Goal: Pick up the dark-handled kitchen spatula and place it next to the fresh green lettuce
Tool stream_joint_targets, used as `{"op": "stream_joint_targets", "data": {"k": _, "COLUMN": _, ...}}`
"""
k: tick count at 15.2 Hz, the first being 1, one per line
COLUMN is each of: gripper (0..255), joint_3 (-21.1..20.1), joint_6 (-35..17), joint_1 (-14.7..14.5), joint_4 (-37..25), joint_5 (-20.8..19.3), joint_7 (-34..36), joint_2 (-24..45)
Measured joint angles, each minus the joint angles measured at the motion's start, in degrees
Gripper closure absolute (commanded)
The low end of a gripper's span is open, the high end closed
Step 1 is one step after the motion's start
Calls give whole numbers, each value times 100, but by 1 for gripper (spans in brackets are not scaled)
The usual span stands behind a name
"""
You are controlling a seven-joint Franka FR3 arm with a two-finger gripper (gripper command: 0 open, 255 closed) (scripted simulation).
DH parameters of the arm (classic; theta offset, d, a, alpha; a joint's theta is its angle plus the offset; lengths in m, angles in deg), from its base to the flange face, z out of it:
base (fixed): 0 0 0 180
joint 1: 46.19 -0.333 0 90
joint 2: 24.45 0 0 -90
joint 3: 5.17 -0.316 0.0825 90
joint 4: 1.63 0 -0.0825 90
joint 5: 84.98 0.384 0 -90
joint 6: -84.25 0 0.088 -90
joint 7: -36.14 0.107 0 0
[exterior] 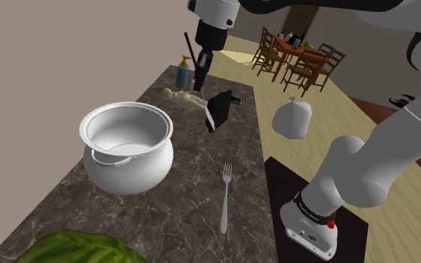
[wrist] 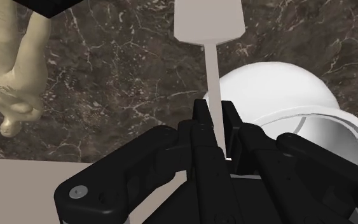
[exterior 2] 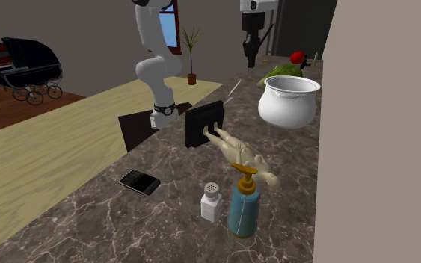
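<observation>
In the wrist view we see our hand [wrist: 216, 116] clasping the spatula [wrist: 209, 25] above the tabletop [wrist: 107, 76]; the shoulder view adds the lettuce [exterior: 74, 250], in front of the pot [exterior: 125, 146].

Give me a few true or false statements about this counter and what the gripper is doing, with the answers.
1. The gripper is shut on the spatula. True.
2. The spatula lies flat on the counter. False: it hangs from the gripper, blade down, above the counter.
3. The fork is inside the white pot. False: it lies on the counter beside the pot.
4. The pot stands between the lettuce and the doll. True.
5. The soap bottle has tipped over. False: it stands upright near the doll.
</observation>
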Motion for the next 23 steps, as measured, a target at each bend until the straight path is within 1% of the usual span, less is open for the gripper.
{"op": "stream_joint_targets", "data": {"k": 5, "gripper": 255, "joint_3": -345, "joint_6": 35, "joint_1": -240, "joint_4": 469, "joint_5": 122, "joint_7": 538, "joint_2": -523}}
{"op": "stream_joint_targets", "data": {"k": 7, "gripper": 255, "joint_3": -484, "joint_6": 2, "joint_1": -342, "joint_4": 772, "joint_5": 200, "joint_7": 746, "joint_2": -805}}
{"op": "stream_joint_targets", "data": {"k": 11, "gripper": 255, "joint_3": -816, "joint_6": 79, "joint_1": -557, "joint_4": 1040, "joint_5": 364, "joint_7": 1228, "joint_2": -1176}}
{"op": "stream_joint_targets", "data": {"k": 15, "gripper": 255, "joint_3": -1160, "joint_6": 92, "joint_1": -758, "joint_4": 1228, "joint_5": 533, "joint_7": 1697, "joint_2": -1418}}
{"op": "stream_joint_targets", "data": {"k": 18, "gripper": 255, "joint_3": -1432, "joint_6": 208, "joint_1": -920, "joint_4": 1254, "joint_5": 677, "joint_7": 2079, "joint_2": -1596}}
{"op": "stream_joint_targets", "data": {"k": 21, "gripper": 255, "joint_3": -1718, "joint_6": 202, "joint_1": -1066, "joint_4": 1322, "joint_5": 817, "joint_7": 2451, "joint_2": -1699}}
{"op": "stream_joint_targets", "data": {"k": 23, "gripper": 255, "joint_3": -1952, "joint_6": 272, "joint_1": -1161, "joint_4": 1217, "joint_5": 903, "joint_7": 2758, "joint_2": -1701}}
